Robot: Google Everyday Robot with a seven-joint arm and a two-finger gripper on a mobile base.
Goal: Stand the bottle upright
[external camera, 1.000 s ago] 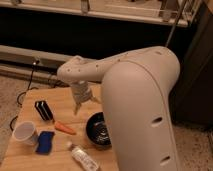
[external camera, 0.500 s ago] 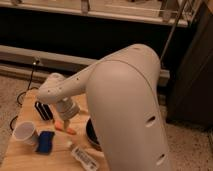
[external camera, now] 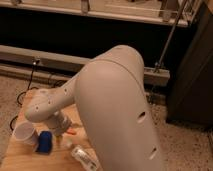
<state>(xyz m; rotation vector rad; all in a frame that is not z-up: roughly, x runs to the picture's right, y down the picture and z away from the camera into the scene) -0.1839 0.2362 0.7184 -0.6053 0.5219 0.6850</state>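
The bottle (external camera: pixel 83 156) lies on its side on the wooden table (external camera: pixel 25 161), near the front edge, clear with a pale label. My gripper (external camera: pixel 61 131) hangs from the white arm (external camera: pixel 115 105) just above and to the left of the bottle, some way above the table top. A small orange tip of the carrot (external camera: pixel 72 132) shows next to the gripper. The arm hides much of the table's right side.
A white paper cup (external camera: pixel 24 134) stands at the table's left edge. A blue object (external camera: pixel 44 142) lies beside it, left of the bottle. Dark shelving and a metal rail run behind the table; speckled floor lies to the right.
The arm has swung left and down toward the table's front, now covering the dark bowl and the black object. The gripper has come down close to the bottle and carrot.
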